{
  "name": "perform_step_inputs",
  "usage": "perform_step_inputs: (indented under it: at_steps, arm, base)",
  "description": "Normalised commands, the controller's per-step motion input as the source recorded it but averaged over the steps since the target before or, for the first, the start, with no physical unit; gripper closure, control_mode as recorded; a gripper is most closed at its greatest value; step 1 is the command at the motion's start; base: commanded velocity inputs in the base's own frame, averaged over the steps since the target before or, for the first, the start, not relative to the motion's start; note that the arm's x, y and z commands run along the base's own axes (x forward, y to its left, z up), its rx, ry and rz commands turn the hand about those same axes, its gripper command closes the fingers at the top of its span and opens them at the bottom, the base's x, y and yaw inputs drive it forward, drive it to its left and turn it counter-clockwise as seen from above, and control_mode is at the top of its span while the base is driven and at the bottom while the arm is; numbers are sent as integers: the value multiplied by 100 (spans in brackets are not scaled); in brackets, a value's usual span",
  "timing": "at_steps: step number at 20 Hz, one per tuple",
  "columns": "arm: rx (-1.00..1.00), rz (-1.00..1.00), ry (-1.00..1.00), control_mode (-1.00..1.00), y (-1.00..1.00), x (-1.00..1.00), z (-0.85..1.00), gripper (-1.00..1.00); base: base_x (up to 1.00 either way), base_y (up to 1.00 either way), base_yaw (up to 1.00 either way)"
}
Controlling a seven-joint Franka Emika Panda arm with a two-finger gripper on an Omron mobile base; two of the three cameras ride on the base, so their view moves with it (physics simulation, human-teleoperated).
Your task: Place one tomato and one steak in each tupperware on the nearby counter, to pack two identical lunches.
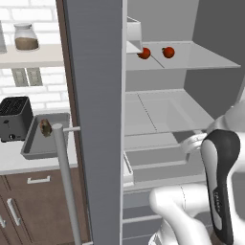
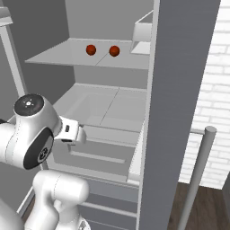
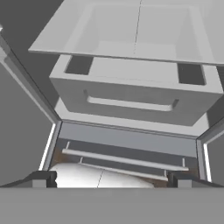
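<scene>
Two red tomatoes [image 1: 144, 53] [image 1: 168, 52] lie on the upper glass shelf of the open fridge; the right base view shows them too [image 2: 91, 49] [image 2: 114, 50]. One grey tupperware [image 1: 33, 148] sits on the pale counter [image 1: 9, 162] left of the fridge, with a small brown steak [image 1: 45, 127] in its far part. My gripper [image 3: 111, 180] is open and holds nothing. It hangs low in front of the fridge, pointing at the grey drawer [image 3: 131, 100] under the lower shelf. Its white hand [image 2: 72, 130] sits well below the tomatoes.
The wide grey fridge door [image 1: 95, 119] with its long bar handle [image 1: 64, 182] stands between the fridge and the counter. A dark toaster [image 1: 14, 117] is left of the tupperware. A jar [image 1: 26, 37] rests on the wall shelf above. A white bin is fixed to the inside of the fridge door.
</scene>
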Motion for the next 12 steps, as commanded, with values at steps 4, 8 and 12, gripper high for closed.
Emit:
perform_step_inputs:
  at_steps: [4,8,12]
  arm:
    - [0,3,-39,-100,0,13,64,-100]
    - [0,1,-33,-100,7,19,86,-100]
    - [-1,0,-15,-100,11,8,96,-100]
  base:
    - [0,0,0]
    - [0,0,0]
    - [0,0,0]
